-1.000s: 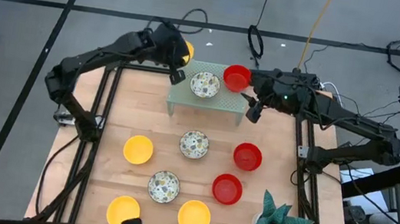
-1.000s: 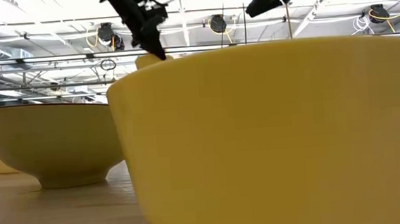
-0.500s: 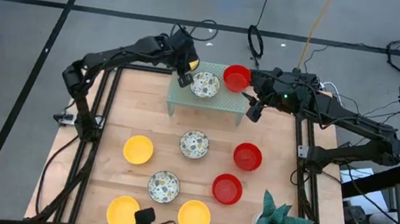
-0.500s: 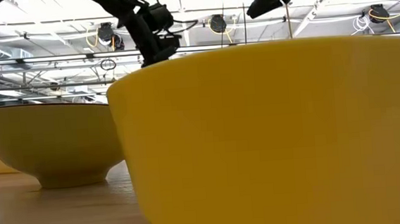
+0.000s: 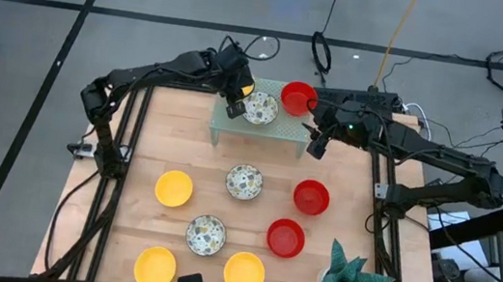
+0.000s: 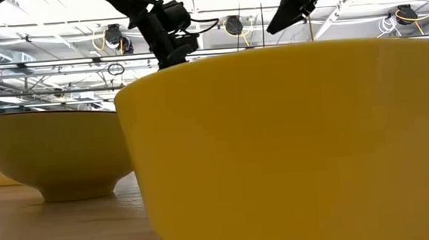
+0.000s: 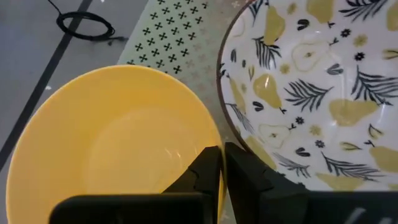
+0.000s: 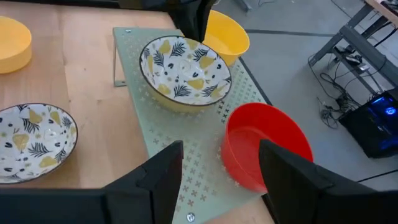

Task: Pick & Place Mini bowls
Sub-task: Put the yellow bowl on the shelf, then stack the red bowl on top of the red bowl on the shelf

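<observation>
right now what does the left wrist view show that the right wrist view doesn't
Only the left wrist view shows the left gripper shut on the rim of the yellow bowl, close up, and a cable loop on the floor.

Only the right wrist view shows the open right gripper, the red bowl on the rack, a patterned bowl on the table and another yellow bowl there.

Both show the held yellow bowl beside the patterned bowl on the rack.

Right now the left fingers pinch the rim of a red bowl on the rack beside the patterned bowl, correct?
Not quite: the bowl is yellow, not red. The left wrist view shows the left fingers pinching its rim, on the rack beside the patterned bowl.
</observation>
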